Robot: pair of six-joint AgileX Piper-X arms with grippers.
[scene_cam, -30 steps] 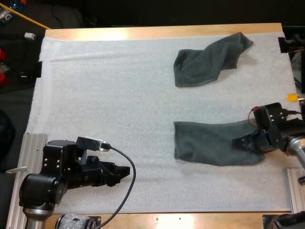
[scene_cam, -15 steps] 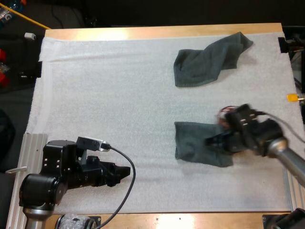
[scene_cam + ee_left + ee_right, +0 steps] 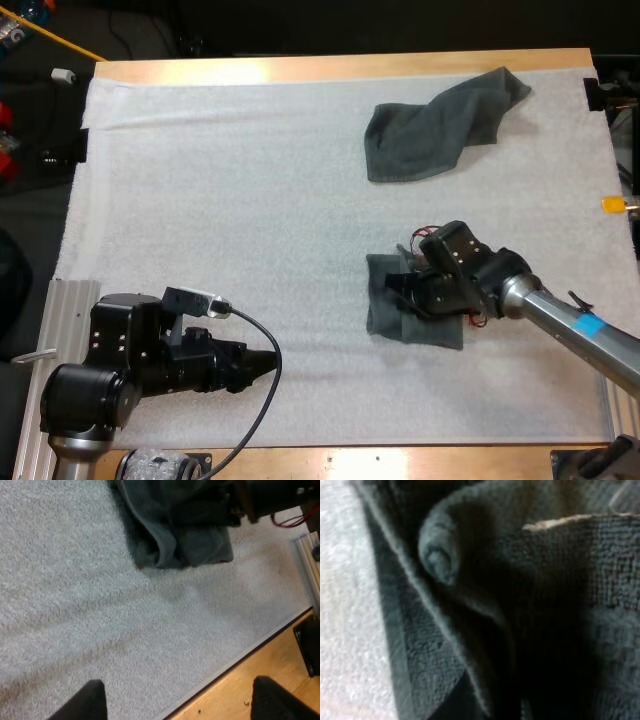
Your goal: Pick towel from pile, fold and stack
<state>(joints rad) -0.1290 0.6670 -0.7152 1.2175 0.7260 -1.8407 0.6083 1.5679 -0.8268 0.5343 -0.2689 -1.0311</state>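
Counting two towels: right claw (image 3: 403,286) grips the folded towel (image 3: 384,316), left claw (image 3: 264,362) spread wide, crumpled towel (image 3: 430,130) apart.

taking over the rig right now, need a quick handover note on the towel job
The left gripper is open, over the near left of the white mat, clear of both towels.
The right gripper is down on the near towel, shut on the cloth.
The near towel lies right of centre, doubled over on itself.
The crumpled towel lies at the far right of the mat, apart from both arms.
Done: the near towel's first fold looks made.
Left: finish that fold and lay it flat, then fold the crumpled towel and stack it on top.
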